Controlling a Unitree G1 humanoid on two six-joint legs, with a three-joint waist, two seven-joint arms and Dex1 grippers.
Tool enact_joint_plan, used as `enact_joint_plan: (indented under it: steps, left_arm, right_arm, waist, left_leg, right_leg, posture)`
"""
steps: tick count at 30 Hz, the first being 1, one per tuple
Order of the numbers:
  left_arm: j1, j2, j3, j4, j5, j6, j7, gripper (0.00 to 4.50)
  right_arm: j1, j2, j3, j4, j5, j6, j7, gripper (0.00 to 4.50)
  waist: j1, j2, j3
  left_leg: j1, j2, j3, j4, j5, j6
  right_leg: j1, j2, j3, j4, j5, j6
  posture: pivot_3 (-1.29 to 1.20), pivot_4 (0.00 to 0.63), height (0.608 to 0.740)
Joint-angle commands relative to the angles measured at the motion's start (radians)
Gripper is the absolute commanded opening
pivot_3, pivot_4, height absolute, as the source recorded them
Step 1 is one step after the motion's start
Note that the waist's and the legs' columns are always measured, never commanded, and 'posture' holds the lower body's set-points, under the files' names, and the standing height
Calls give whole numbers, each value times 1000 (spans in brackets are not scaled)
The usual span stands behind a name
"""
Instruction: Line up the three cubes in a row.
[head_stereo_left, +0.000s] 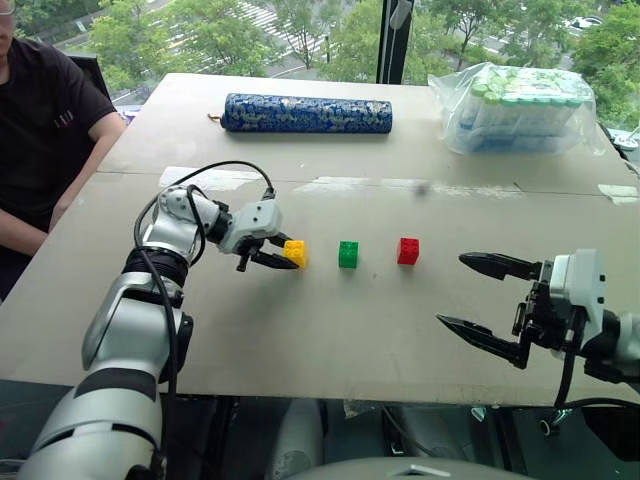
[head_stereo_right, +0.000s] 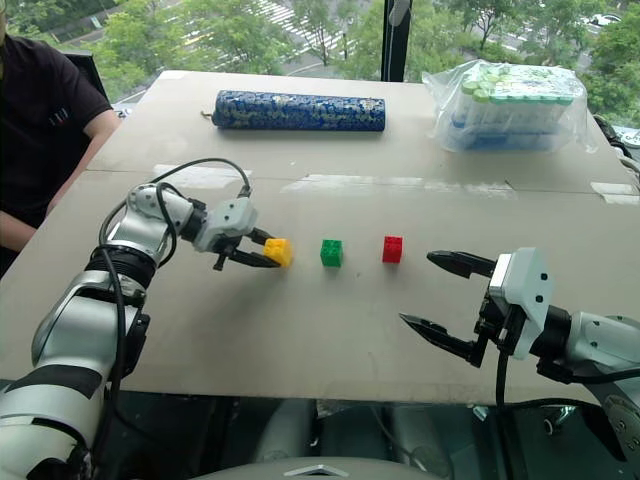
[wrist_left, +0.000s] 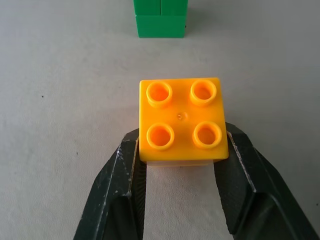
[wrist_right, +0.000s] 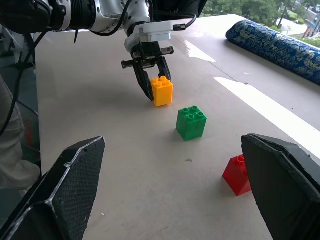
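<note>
The yellow cube (wrist_left: 181, 120), four round studs up, sits on the table (head_stereo_left: 300, 340) clamped between the left gripper (head_stereo_left: 277, 252) fingers, seemingly resting there. Beside it stand the green cube (head_stereo_left: 348, 254) and red cube (head_stereo_left: 408, 250) in a row. The right gripper (head_stereo_left: 485, 297) hangs wide, empty.

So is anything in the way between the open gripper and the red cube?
Nothing visible is. Bare table lies between the right gripper and the red cube. The green cube and yellow cube sit beyond it, further left.
</note>
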Motion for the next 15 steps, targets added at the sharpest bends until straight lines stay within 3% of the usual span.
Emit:
enact_joint_plan:
  steps: [1,11,12,15]
  left_arm:
    - [-42,5,21,20,22,-38,2,1301]
    - [-60,-19,35,62,63,-62,41,1301]
    - [-59,-20,37,63,65,-63,43,2101]
    - [-47,-17,63,46,49,-54,56,2884]
  right_arm:
    - [1,-10,-41,-31,13,-22,2,4500]
    - [8,-13,-44,-32,15,-18,2,4500]
    - [9,-13,-44,-32,15,-19,1,4500]
    - [23,-14,-53,-36,13,-20,4,4500]
  waist:
    - [0,0,0]
    - [1,0,0]
    - [1,0,0]
    - [1,0,0]
  left_leg:
    - [0,0,0,0,0,0]
    - [0,0,0,0,0,0]
    - [0,0,0,0,0,0]
    - [0,0,0,0,0,0]
  right_leg:
    - [0,0,0,0,0,0]
    - [0,0,0,0,0,0]
    - [0,0,0,0,0,0]
    - [0,0,0,0,0,0]
  posture:
    - [0,150,740]
    - [0,150,740]
    - [0,150,740]
    - [0,150,740]
